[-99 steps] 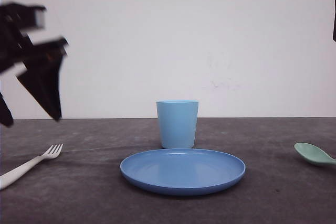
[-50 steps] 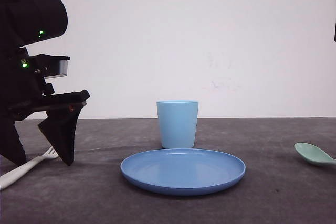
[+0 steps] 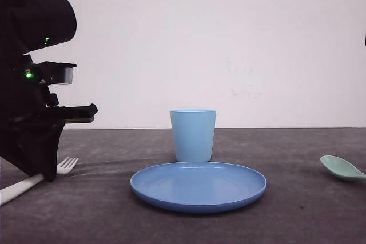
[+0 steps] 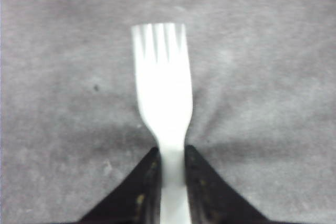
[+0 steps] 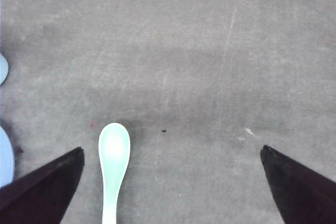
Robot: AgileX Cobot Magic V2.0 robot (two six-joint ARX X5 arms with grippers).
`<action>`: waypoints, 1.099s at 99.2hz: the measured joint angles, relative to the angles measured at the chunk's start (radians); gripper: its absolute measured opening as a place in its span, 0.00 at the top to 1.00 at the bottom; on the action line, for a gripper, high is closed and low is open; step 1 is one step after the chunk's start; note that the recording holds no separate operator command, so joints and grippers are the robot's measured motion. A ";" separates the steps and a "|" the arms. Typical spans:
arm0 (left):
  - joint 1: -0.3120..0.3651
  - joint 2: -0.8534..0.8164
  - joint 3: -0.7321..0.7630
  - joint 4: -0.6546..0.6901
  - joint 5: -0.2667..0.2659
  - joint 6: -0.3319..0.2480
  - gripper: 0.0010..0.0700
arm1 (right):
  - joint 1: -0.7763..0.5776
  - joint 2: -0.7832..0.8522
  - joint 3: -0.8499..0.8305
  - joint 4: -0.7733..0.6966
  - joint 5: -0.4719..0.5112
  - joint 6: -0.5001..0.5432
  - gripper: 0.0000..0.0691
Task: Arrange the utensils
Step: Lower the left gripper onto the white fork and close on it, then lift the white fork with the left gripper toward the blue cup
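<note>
While the white fork (image 4: 163, 98) lies flat on the grey table (image 3: 297, 221) at the front-left, its neck sits pinched between the two dark fingers (image 4: 144, 182) of the left gripper (image 3: 41, 170). From the left wrist cam, both fingertips press against the handle just below where it widens, one each side, no gap showing, so that gripper is clamped on the fork. Tines point away from the fingers, four of them, a bit blurred. In the front view the tines poke out just right of the gripper's black body, and the handle end trails off toward the left edge, low on the table.

Over on the far right, the mint-green spoon (image 5: 113, 156) rests on the table, bowl up, handle running back toward the right gripper (image 5: 173, 182). Its fingers (image 5: 42, 187) are spread wide apart, w/ the spoon near the one finger but not touching it; nothing held. Front cam catches the spoon's bowl at the right edge of the table, handle cut off by the frame.

Mid-table, the round blue plate (image 3: 198, 201) sits w/ nothing on it, and the light blue cup (image 3: 193, 135) stands upright just behind it. Fork and spoon are both well apart from the plate, one each side. Plain white wall (image 3: 229, 38) behind.
</note>
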 joint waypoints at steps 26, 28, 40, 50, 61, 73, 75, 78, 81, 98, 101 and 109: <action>-0.001 -0.007 0.000 -0.006 -0.005 0.001 0.96 | 0.000 0.000 0.000 0.000 0.000 0.000 0.02; -0.002 -0.011 0.000 -0.009 -0.010 0.001 0.96 | 0.000 0.000 0.000 -0.001 0.000 0.000 0.02; -0.009 -0.072 0.000 0.013 -0.016 0.001 0.96 | 0.000 0.000 0.000 -0.003 0.000 0.000 0.02; -0.024 -0.166 0.000 0.064 -0.014 0.001 0.96 | 0.000 0.000 0.000 -0.005 0.000 0.000 0.02; -0.032 -0.246 0.000 0.107 0.001 0.001 0.96 | 0.000 0.000 0.000 -0.005 0.000 0.000 0.02; -0.041 -0.322 0.000 0.190 0.042 0.001 0.96 | 0.000 0.000 0.000 -0.005 0.000 0.000 0.02; -0.043 -0.333 0.000 0.207 0.048 0.001 0.96 | 0.000 0.000 0.000 -0.005 0.000 0.000 0.02; -0.045 -0.348 0.000 0.236 0.064 0.001 0.96 | 0.000 0.000 0.000 -0.005 0.000 0.000 0.02; -0.048 -0.360 0.000 0.270 0.076 0.000 0.96 | 0.000 0.000 0.000 -0.005 0.000 0.000 0.02; -0.057 -0.367 0.000 0.483 0.153 0.000 0.96 | 0.000 0.000 0.000 -0.005 0.000 0.000 0.02; -0.062 -0.362 0.000 0.527 0.159 0.000 0.96 | 0.000 0.000 0.000 -0.005 0.000 0.000 0.02; -0.076 -0.341 0.000 0.629 0.164 0.000 0.96 | 0.000 0.000 0.000 -0.006 0.000 0.000 0.02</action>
